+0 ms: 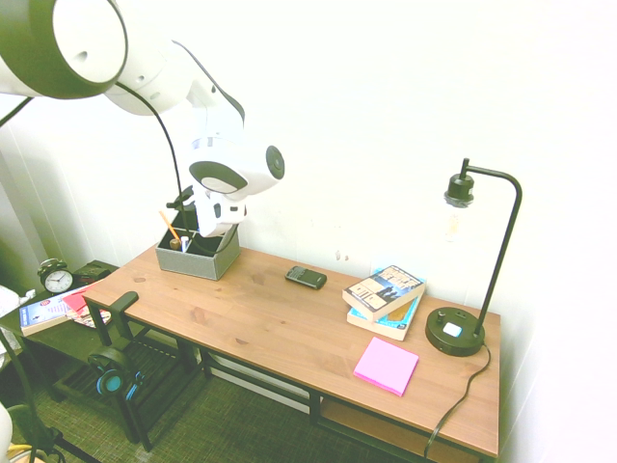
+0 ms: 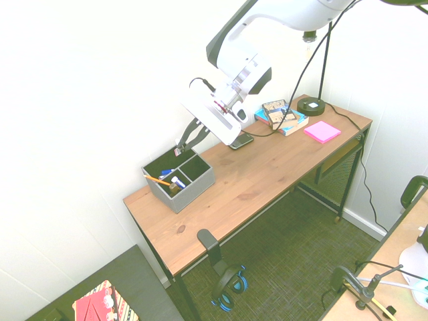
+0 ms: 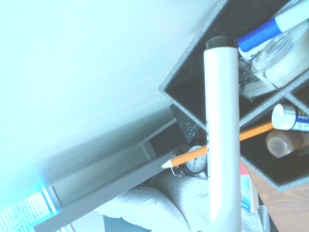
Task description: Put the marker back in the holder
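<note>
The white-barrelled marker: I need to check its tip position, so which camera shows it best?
The wrist view: the white-barrelled marker stands large in mid-frame, black cap over the grey organiser box. Both exterior views show only a small, largely hidden sliver at the gripper.

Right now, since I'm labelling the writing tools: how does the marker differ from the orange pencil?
The marker is white-barrelled with a dark cap; the pencil is orange with a pale tip. The marker looks thicker than the pencil. The pencil leans out over the holder's wall, while the marker's capped end points at a compartment. Both are long, straight sticks.
</note>
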Action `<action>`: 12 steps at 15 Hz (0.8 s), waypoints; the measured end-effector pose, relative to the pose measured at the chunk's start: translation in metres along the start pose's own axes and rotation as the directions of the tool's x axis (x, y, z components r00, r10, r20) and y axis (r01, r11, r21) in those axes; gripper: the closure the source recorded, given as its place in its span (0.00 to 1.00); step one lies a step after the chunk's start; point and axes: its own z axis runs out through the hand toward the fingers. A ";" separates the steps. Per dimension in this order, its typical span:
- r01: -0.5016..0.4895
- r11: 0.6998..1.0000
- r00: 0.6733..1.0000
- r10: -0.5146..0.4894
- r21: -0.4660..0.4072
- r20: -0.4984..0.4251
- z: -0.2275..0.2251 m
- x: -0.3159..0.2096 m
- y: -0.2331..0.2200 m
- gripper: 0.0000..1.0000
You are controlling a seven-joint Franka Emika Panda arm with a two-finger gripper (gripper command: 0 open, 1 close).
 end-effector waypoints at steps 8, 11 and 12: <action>-0.052 0.999 0.998 0.052 0.000 0.019 0.014 0.040 0.008 1.00; -0.046 0.999 0.999 0.046 0.007 0.023 0.013 0.052 -0.003 1.00; -0.042 0.999 0.999 0.042 0.006 0.025 0.014 0.057 -0.007 0.00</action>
